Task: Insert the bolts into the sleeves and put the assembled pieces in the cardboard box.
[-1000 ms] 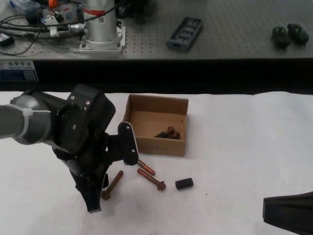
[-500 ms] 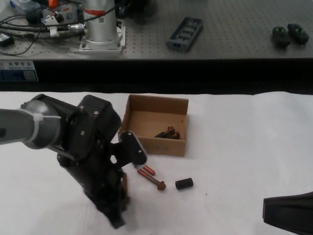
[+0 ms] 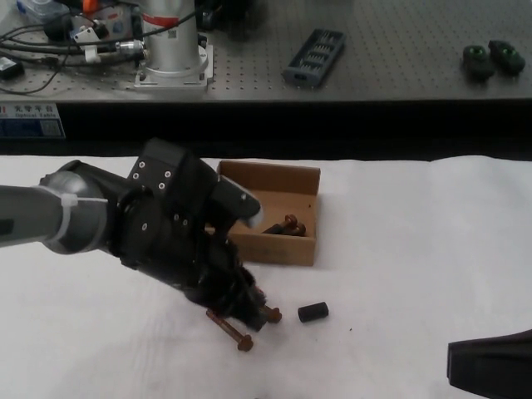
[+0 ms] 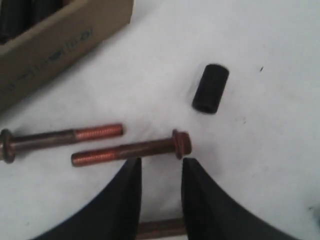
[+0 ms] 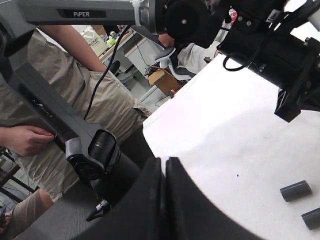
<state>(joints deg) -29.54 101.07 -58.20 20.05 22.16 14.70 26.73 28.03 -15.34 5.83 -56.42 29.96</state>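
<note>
Copper-coloured and flat on the white cloth (image 3: 416, 249), the nearest bolt (image 4: 130, 149) lies just beyond the tips of the left gripper (image 4: 161, 164), not touching them. Its long axis runs crosswise to the fingers, along the line on which they close. The flanged head sits just ahead of one fingertip and the threaded end reaches out past the other. By my judgement a pinch from this heading would meet the bolt lengthwise, so the wrist must turn until the fingers straddle the shank.

The left gripper's jaws stand apart with nothing between them. A second bolt (image 4: 60, 137) lies nearly parallel just beside the first, on the side toward the cardboard box (image 4: 55, 40), close to it but apart. A third bolt (image 4: 160, 228) crosses on the cloth under the fingers, nearer the wrist. The black sleeve (image 4: 210, 88) rests past the nearest bolt's head, apart from it, with its axis at a steep angle to the shank. Bolt and bore will therefore need lining up.

Inside the box, dark assembled pieces (image 3: 287, 226) lie against the near wall. The right gripper (image 5: 164, 161) sits at the bench's near right corner, well apart from every bolt, its fingers pressed together on nothing. The left arm is plainly the nearer one.
</note>
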